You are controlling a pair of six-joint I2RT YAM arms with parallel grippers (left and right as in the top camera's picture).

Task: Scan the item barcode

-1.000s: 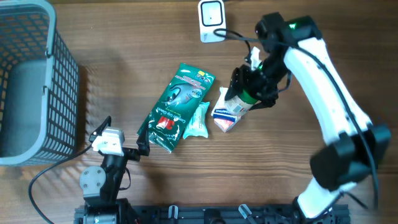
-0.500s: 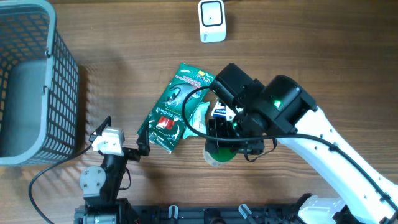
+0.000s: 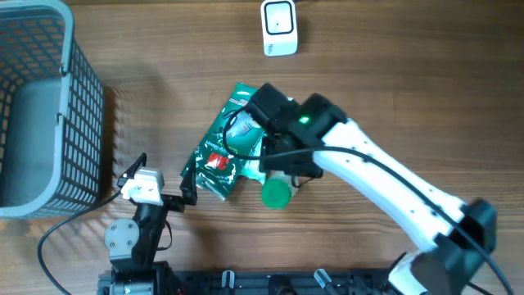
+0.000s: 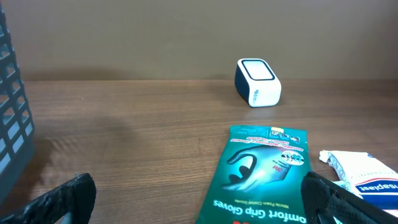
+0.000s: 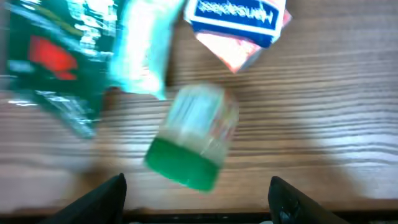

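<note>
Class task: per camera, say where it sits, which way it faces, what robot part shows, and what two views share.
Overhead: above the wooden table, looking straight down; left arm, right arm show.
Left wrist: low, facing the white box-shaped scanner; left tool's fingers show.
Right wrist: looking down at the green-capped clear bottle; right tool's fingers show.
Shared: the green glove packet, in all.

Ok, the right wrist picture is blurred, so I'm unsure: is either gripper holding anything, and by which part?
Nothing is held. The right gripper stands open over the green-capped bottle, not touching it; the left gripper is open and empty.
</note>
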